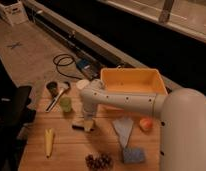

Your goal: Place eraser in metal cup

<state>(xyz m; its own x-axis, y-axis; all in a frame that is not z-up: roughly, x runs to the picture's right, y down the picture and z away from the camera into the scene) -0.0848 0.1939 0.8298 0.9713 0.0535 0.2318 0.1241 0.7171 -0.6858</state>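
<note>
Gripper (87, 120) points straight down at the desk (71, 150), in front of the yellow bin (133, 82) and off its left corner. Jaws low, at or just above the wood. The jaws are a little over half open and closing; cannot tell whether they have hold of anything.

Arm: the wrist drops vertically from a bent joint beside the bin's front-left corner. From there the white forearm runs level along the bin's front wall to the right. The big rounded upper link fills the area right of the bin and in front of it.

Eraser (78, 123) lies flat on the desk right at the gripper tip, in front of the bin's left corner. Its long axis runs roughly parallel to the bin's front wall. The dark end sticks out on the side away from the bin's middle. It is a small flat block, dark brown-black, with a lighter tan patch next to the gripper.

Metal cup (52, 87) stands upright, well left of the bin and apart from the eraser. Light green cup (65, 104) sits between the metal cup and the eraser. White round container (82, 84) is just left of the bin. Blue-grey sponge (132, 155) lies well in front of the bin.
</note>
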